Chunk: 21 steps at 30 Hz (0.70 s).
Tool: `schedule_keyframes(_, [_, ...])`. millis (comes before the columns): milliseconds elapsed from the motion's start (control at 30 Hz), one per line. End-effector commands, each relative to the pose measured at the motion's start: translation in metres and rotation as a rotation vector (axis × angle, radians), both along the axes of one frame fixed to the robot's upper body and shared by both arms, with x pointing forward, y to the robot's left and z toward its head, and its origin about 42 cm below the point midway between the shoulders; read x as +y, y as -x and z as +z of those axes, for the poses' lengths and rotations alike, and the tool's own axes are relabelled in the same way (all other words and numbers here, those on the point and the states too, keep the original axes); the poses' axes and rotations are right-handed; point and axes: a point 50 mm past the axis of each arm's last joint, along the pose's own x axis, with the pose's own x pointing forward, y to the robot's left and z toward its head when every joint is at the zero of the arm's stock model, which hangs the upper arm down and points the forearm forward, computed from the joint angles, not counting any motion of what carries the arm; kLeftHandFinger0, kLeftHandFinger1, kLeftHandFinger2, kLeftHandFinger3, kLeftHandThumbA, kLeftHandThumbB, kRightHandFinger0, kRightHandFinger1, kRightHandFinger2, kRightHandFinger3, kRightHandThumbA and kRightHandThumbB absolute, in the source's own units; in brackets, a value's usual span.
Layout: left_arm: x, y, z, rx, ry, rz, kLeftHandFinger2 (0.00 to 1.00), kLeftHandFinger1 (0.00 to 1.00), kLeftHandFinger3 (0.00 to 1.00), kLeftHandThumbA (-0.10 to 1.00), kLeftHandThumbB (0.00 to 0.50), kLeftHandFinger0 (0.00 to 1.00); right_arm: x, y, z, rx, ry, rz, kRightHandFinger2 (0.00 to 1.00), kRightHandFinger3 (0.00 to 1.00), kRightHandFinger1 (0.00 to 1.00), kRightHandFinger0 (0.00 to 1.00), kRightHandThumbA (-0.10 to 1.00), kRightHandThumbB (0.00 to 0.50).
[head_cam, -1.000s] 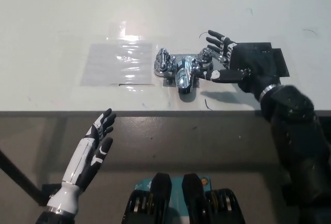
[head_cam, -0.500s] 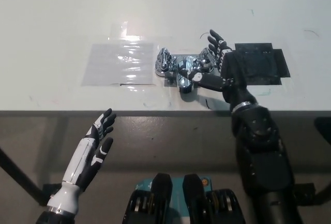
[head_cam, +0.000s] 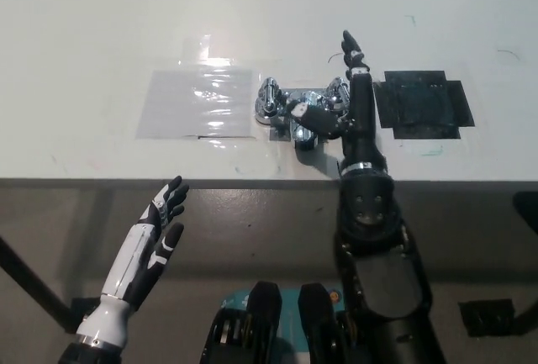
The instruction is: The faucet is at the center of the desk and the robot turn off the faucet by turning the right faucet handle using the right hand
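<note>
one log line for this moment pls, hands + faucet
right hand at right faucet handle, grip unclear | left hand open, resting below desk edge | faucet mid-desk

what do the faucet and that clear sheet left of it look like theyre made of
Faucet: polished chrome-look metal, judging by its mirror-like highlights. Clear sheet: probably thin glossy plastic film, since the desk shows through it and it glares with wrinkled reflections.
</note>
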Motion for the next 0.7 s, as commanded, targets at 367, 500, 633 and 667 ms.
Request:
schedule_keyframes(367, [0.008, -0.003, 0.015, -0.066, -0.019, -0.001, 1.0, 1.0, 1.0, 0.93, 0.241, 1.0, 0.031, 0.005, 0.053, -0.221, -0.072, -0.148, 1.0, 1.0, 1.0, 1.0, 1.0, 0.1])
schedule_keyframes(500, [0.01, 0.002, 0.012, -0.056, -0.021, 0.003, 1.0, 1.0, 1.0, 0.93, 0.244, 1.0, 0.027, 0.014, 0.059, -0.334, -0.048, -0.146, 1.0, 1.0, 1.0, 1.0, 1.0, 0.1])
schedule_keyframes(633, [0.01, 0.003, 0.012, -0.054, -0.029, 0.004, 1.0, 1.0, 1.0, 0.94, 0.245, 1.0, 0.007, 0.024, 0.095, -0.564, -0.034, -0.15, 1.0, 1.0, 1.0, 1.0, 1.0, 0.106])
schedule_keyframes(667, [0.01, 0.002, 0.012, -0.053, -0.027, 0.004, 1.0, 1.0, 1.0, 0.94, 0.244, 1.0, 0.003, 0.026, 0.1, -0.587, -0.034, -0.147, 1.0, 1.0, 1.0, 1.0, 1.0, 0.115])
